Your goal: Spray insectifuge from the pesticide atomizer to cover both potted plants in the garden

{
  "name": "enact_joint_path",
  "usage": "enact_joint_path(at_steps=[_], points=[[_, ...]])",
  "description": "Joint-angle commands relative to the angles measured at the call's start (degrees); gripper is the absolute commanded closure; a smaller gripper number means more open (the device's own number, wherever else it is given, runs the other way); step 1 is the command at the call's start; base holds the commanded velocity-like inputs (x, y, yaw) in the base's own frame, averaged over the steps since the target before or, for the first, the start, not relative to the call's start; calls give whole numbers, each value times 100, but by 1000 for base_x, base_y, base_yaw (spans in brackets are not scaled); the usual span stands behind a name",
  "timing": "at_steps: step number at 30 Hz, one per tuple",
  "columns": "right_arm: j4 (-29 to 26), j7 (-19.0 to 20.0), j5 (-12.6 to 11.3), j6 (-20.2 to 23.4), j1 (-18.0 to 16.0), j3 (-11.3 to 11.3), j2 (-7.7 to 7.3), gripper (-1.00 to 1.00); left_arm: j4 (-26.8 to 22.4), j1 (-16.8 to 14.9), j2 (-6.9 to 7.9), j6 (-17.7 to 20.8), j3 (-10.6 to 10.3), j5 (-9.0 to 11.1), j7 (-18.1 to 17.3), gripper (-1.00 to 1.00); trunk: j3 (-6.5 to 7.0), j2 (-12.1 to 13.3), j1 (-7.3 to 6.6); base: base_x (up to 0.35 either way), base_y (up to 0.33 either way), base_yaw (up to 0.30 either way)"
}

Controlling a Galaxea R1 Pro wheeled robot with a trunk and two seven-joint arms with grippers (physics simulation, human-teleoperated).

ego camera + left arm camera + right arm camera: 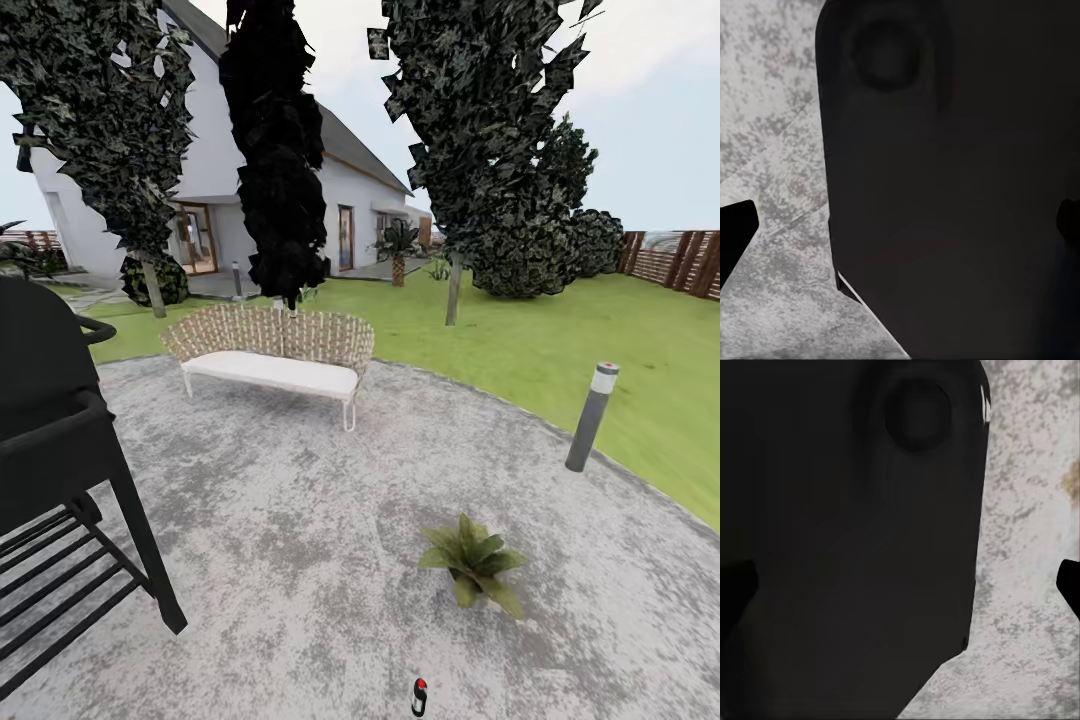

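i'd roll forward and tilt down until the pesticide atomizer (419, 697) on the patio (300, 520) near the potted plant (473, 560) is centred, with both grippers open.

Mottled rough grey stone patio (300, 540), woven wicker bench (270, 345), matt black metal grill (60, 450)

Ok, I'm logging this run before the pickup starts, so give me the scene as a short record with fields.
setting: round mottled grey paved patio edged by green lawn
pesticide atomizer: small dark bottle standing on the paving at the head view's lower edge, not held
potted plant: one green leaf rosette on the paving, just beyond the atomizer
insectifuge: no whitish specks visible on its leaves
nearby: wicker bench, grey bollard lamp, black barbecue grill
grippers: both open and empty in the wrist views
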Motion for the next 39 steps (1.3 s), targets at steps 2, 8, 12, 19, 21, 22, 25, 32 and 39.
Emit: enact_joint_path(at_steps=[2,8,12,19,21,22,25,32,39], points=[[-66,-11,15,-65,-67,-65,-65,-100,-66,-67,65,-66,-64,2,-65,-100,-3,-2,0,0,0,0],[-262,-14,6,-258,-265,-23,69,-100,-223,-134,2,-192,-17,35,-51,-100,-3,-2,0,0,0,0],[-381,-17,2,-127,-291,-1,198,-100,-90,-2,-98,-64,24,66,-8,-100,-3,-2,0,0,0,0],[-415,-9,2,-106,-292,-17,279,-100,-178,227,20,114,9,53,66,-100,-3,-2,0,0,0,0],[-461,-14,6,-151,-296,-22,261,-100,-241,287,84,114,9,53,78,-100,-3,-2,0,0,0,0],[-494,-16,8,-183,-297,-22,254,-100,-273,284,116,114,9,53,80,-100,-3,-2,0,0,0,0],[-591,-30,15,-279,-298,-32,198,-100,-370,270,213,107,11,53,86,-100,-3,-2,0,0,0,0],[-1578,-35,11,-1462,-299,-43,-41,-100,-1969,28,290,89,79,51,81,-100,-3,-2,0,0,0,0],[-2531,-35,10,-2042,-308,-44,-146,-100,-2098,-863,288,76,83,52,68,-100,-3,-2,0,0,0,0]])
